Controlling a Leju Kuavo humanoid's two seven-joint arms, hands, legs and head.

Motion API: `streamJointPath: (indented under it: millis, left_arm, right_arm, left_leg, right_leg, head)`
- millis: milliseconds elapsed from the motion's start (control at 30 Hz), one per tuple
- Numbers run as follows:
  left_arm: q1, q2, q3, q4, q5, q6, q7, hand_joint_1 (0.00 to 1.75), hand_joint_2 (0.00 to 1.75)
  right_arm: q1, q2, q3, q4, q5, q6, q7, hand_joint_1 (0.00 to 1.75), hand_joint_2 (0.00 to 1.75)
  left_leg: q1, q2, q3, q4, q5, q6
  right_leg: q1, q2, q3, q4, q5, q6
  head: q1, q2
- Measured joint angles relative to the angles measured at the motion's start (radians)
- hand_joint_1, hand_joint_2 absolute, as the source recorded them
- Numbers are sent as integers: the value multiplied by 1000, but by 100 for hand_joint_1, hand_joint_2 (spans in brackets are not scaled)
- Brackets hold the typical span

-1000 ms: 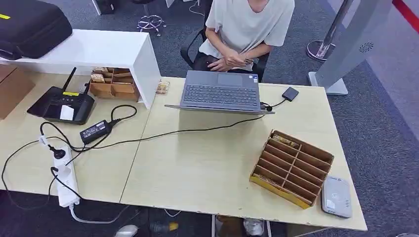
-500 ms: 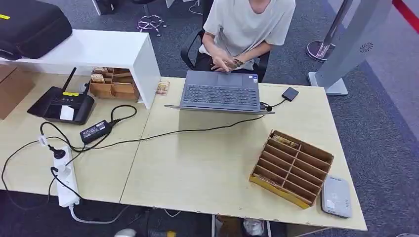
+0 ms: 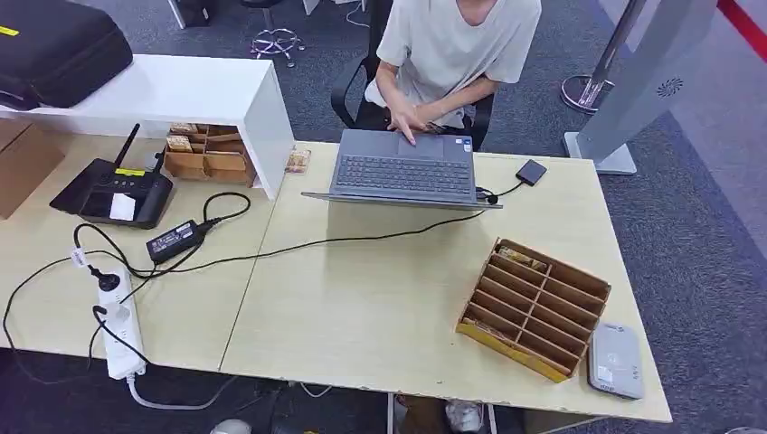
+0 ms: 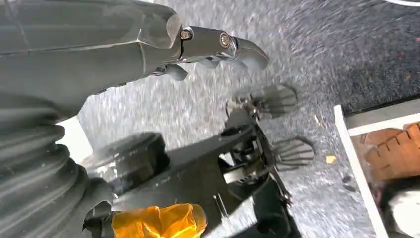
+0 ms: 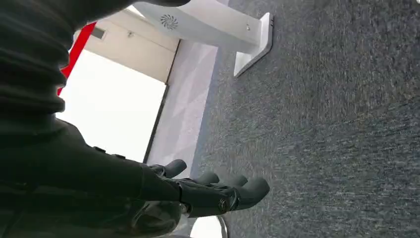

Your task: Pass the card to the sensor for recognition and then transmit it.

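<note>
A brown slotted card box [image 3: 535, 306] lies on the table's near right part, with a card [image 3: 522, 258] lying in its far slot. A grey card reader [image 3: 616, 361] sits just right of the box at the table's near right corner. My left hand [image 4: 148, 44] hangs over the carpet floor with its fingers [image 4: 242, 47] stretched out and nothing in them. My right hand [image 5: 198, 191] also hangs above the carpet, fingers [image 5: 250, 191] extended and holding nothing.
A person sits behind the open laptop [image 3: 404, 169] with a hand [image 3: 402, 122] on it. A small black device [image 3: 532, 172] is cabled to the laptop. On the left are a router [image 3: 113, 193], a power strip [image 3: 119, 330], cables and a white shelf [image 3: 181, 90] over a second card box [image 3: 206, 152].
The person's hands have moved from the lap onto the laptop's touchpad. Nothing on the table has moved.
</note>
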Motion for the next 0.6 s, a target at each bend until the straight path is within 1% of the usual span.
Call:
streamJointPath:
  millis: [133,200,233,433,533,600]
  left_arm:
    - [-5,0,-37,0,-34,8,-8,0,175]
    - [-8,3,-41,0,-32,6,-6,0,175]
    - [-10,5,-41,0,-21,0,4,0,175]
    - [-17,38,-31,11,91,-10,126,0,175]
    - [-24,59,0,22,146,25,181,0,175]
    - [-30,74,25,27,182,52,198,0,175]
  right_arm:
    - [-2,0,10,0,20,-13,-13,0,175]
    - [-2,0,15,0,25,-15,-18,0,175]
    - [-2,0,21,0,31,-16,-20,0,175]
    - [-1,4,45,0,52,-26,-34,0,175]
    - [-1,5,56,0,57,-26,-42,0,175]
    - [-1,5,63,0,71,-22,-51,0,175]
  left_leg:
    - [0,0,0,0,0,0]
    - [0,0,1,0,0,0]
    - [0,0,1,0,0,0]
    - [0,1,1,0,-1,-1]
    - [1,1,1,0,-1,-1]
    - [1,1,1,0,-1,-1]
  right_leg:
    - [0,0,0,0,0,0]
    - [0,0,0,0,0,0]
    - [0,0,0,0,0,0]
    - [1,1,1,0,0,-1]
    - [1,1,1,0,-1,-1]
    - [1,1,1,0,-1,-1]
  head:
    - [0,0]
    - [0,0]
    - [0,0]
    - [0,0]
    - [0,0]
    - [0,0]
